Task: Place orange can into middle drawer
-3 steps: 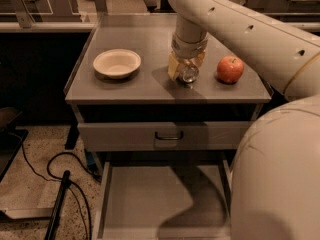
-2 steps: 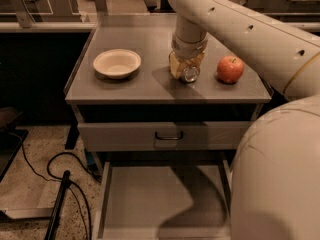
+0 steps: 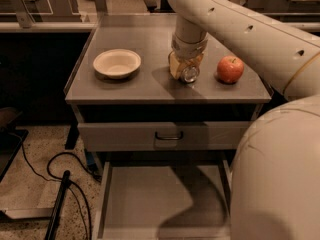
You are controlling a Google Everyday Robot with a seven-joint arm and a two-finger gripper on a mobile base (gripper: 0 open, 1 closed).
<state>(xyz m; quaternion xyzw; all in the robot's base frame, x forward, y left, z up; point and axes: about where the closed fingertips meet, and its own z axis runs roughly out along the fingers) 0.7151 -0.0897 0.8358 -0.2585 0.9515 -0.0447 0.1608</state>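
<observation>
The orange can (image 3: 186, 70) is on the grey cabinet top (image 3: 135, 84), tilted so its shiny silver end faces the camera. My gripper (image 3: 184, 66) comes straight down from the white arm, with its tan fingers on either side of the can, closed on it. The can's base is at or just above the top; I cannot tell which. The middle drawer (image 3: 145, 194) is pulled out low in front of the cabinet, its flat grey floor bare and partly under the arm's shadow.
A white bowl (image 3: 117, 63) sits left on the cabinet top and a red apple (image 3: 230, 69) right of the can. A closed drawer front with a black handle (image 3: 167, 135) is above the open drawer. Black cables (image 3: 60, 184) lie on the floor at left. My white body (image 3: 280, 174) fills the lower right.
</observation>
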